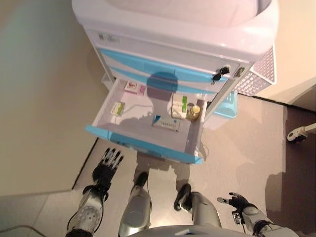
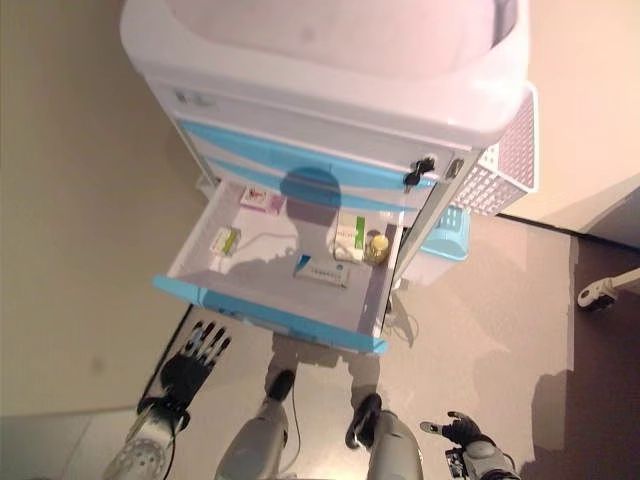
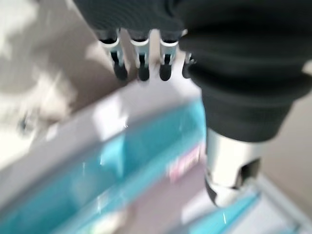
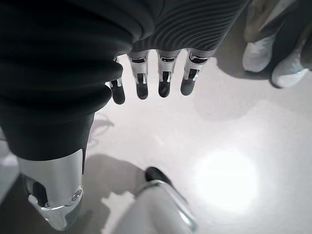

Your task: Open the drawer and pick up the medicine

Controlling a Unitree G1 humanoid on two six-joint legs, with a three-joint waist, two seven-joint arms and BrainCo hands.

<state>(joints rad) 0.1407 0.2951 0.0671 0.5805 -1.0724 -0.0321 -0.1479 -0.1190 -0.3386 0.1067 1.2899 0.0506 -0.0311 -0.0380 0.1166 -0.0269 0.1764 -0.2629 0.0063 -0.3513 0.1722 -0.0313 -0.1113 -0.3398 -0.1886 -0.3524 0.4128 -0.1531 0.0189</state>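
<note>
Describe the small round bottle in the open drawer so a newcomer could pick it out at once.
Start at the white cart with blue-fronted drawers; its lowest drawer is pulled open. In the drawer's back right corner stands a small yellowish bottle, right beside a white-and-green box. It is the only round, upright item there; everything else in the drawer is a flat box.

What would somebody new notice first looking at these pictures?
Probably the white cart's pulled-out drawer with its bright blue front, holding several medicine boxes and a small yellow jar. Next, the left hand, open just below the drawer's front, and the right hand low by the robot's side.
</note>
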